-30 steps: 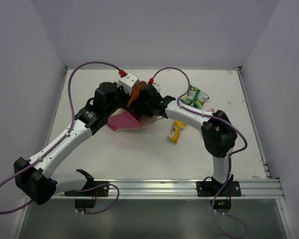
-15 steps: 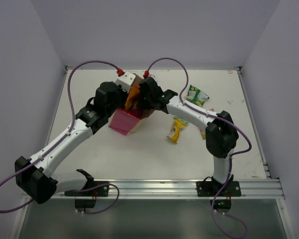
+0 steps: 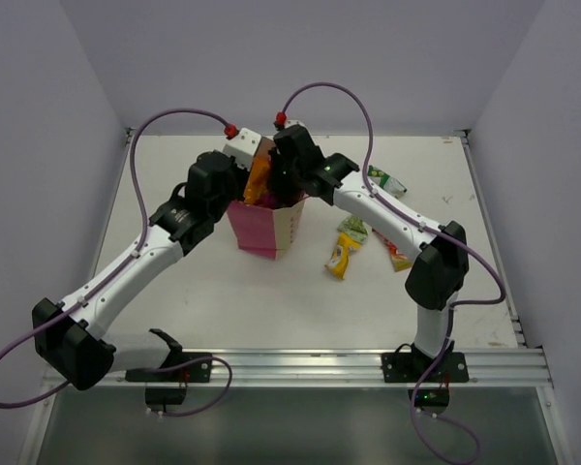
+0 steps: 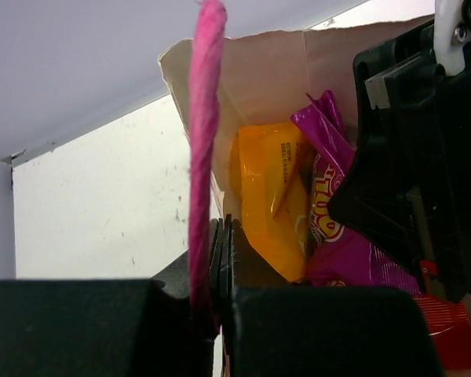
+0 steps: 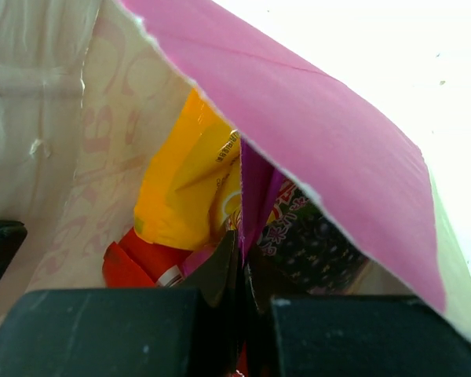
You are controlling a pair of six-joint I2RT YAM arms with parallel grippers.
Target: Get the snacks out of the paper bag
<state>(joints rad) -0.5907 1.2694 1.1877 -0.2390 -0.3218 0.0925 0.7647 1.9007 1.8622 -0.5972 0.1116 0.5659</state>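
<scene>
The paper bag [image 3: 263,225] is standing near the middle of the worktop [image 3: 223,310]. The left jaws are pinching its rim to steady it, while the right jaws (down inside) are pinching the purple packet [image 4: 334,236], ready for lifting.

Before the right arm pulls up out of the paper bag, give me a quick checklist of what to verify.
1. Paper bag standing upright: ok.
2. Left gripper shut on the bag's rim beside the pink cord handle: ok.
3. Right gripper shut on the purple packet: ok.
4. Orange packet free of that pinch: cannot tell; it lies against the purple one.
5. Yellow packet, already out, lying apart from the bag: ok.
</scene>
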